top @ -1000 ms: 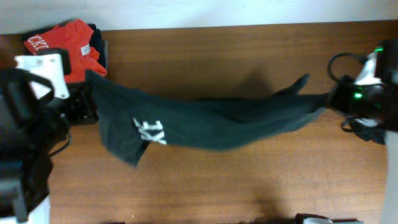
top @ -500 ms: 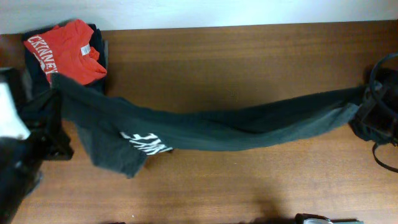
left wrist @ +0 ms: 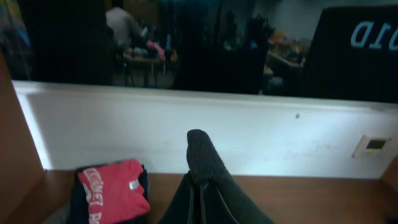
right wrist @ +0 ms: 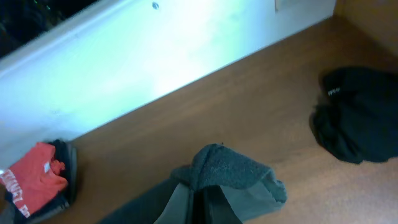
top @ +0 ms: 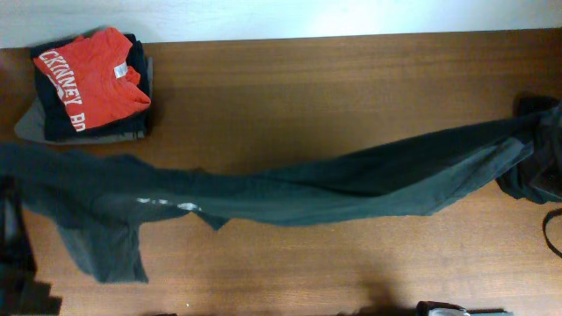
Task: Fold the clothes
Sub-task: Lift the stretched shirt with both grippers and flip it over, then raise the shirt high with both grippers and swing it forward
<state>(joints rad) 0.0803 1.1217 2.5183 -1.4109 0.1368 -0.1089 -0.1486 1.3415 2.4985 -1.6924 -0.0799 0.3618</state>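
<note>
One of the clothes, a dark grey-green T-shirt [top: 290, 189], hangs stretched in a long band across the table from the left edge to the right edge. Its loose lower part [top: 101, 241] droops at the left. In the left wrist view my left gripper [left wrist: 202, 190] is shut on a bunched fold of this shirt [left wrist: 202, 155]. In the right wrist view my right gripper [right wrist: 206, 199] is shut on the other end [right wrist: 227, 169]. The tips of both sets of fingers are hidden under cloth, and neither gripper shows plainly in the overhead view.
A folded stack topped by a red shirt with white lettering [top: 88, 75] lies at the back left corner, seen also as the red shirt [left wrist: 112, 190]. A crumpled black garment [right wrist: 357, 112] lies on the table at the right. A white wall [left wrist: 186, 130] runs behind the table.
Both arms have pulled outward, the left gripper leaving the overhead frame. The shirt is now drawn out longer across the table. Its left end moved left and toward the front, and the white lettering has turned nearly out of sight.
</note>
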